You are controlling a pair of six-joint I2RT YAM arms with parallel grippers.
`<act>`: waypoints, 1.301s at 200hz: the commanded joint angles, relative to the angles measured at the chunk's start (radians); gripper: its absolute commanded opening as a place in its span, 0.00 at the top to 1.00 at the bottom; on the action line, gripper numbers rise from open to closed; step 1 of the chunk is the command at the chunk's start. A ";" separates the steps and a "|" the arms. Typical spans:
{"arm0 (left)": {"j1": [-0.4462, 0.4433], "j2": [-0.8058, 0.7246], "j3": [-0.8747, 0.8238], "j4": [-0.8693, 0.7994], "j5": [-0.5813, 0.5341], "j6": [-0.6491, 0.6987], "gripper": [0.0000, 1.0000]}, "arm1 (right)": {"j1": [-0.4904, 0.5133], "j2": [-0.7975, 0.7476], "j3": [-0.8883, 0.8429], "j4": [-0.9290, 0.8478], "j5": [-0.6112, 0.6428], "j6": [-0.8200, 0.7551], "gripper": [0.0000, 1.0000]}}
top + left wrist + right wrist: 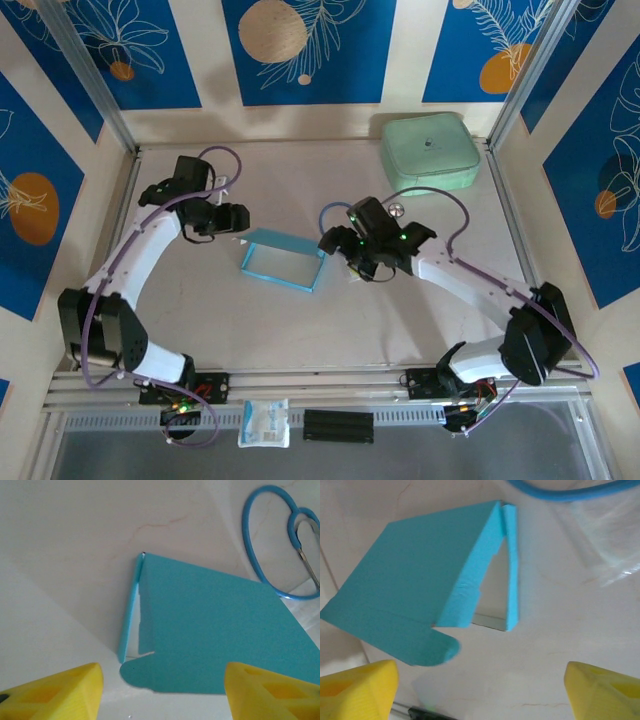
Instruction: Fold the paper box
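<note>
Blue paper box (pixel 317 270) lying as open sleeve on tabletop (pixel 300 335); left fingers (pixel 50 692) spread, empty, near its left end; right fingers (pixel 357 690) spread, empty, near right end.

Left claw (pixel 237 222) and right claw (pixel 333 241) face inward, jaws spread.

Between left pincer (pixel 243 228), right pincer (pixel 328 243): paper box (pixel 283 259).
</note>
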 commanded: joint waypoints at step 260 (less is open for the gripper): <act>-0.020 -0.118 -0.410 0.395 0.021 -0.260 0.59 | 0.049 0.201 0.197 -0.152 0.034 0.044 0.39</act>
